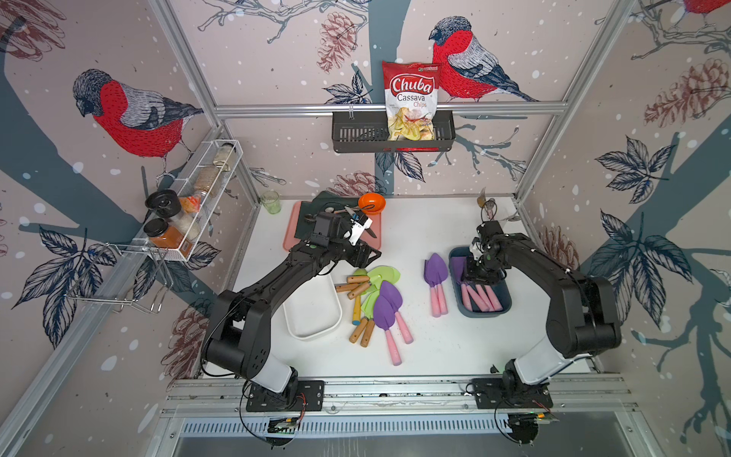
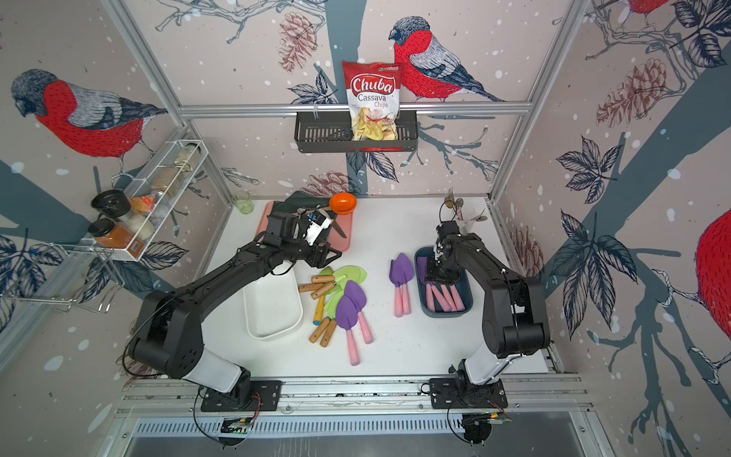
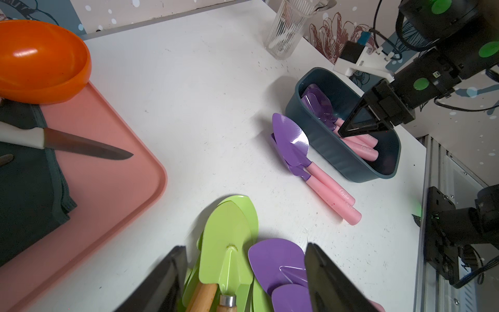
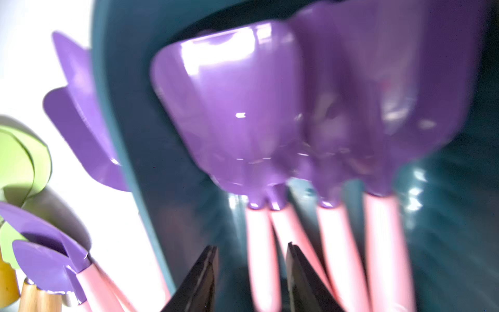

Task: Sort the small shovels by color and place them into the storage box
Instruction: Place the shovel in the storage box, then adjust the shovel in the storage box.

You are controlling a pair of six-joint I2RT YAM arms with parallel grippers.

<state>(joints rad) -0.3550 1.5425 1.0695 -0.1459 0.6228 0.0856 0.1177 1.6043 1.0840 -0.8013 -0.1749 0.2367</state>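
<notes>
Hovering in the teal storage box, the right gripper stands narrowly parted over purple shovels; the left gripper gapes wide above green shovels.

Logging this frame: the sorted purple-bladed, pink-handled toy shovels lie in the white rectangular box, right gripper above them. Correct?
No. Those purple-bladed, pink-handled toy shovels lie in the dark blue rectangular box, as both top views show; the white rectangular box looks empty. The right gripper is above them.

Left arm, right arm: black, white lower shells
Green stickers, black cables; left gripper has black wedge fingers.
</notes>
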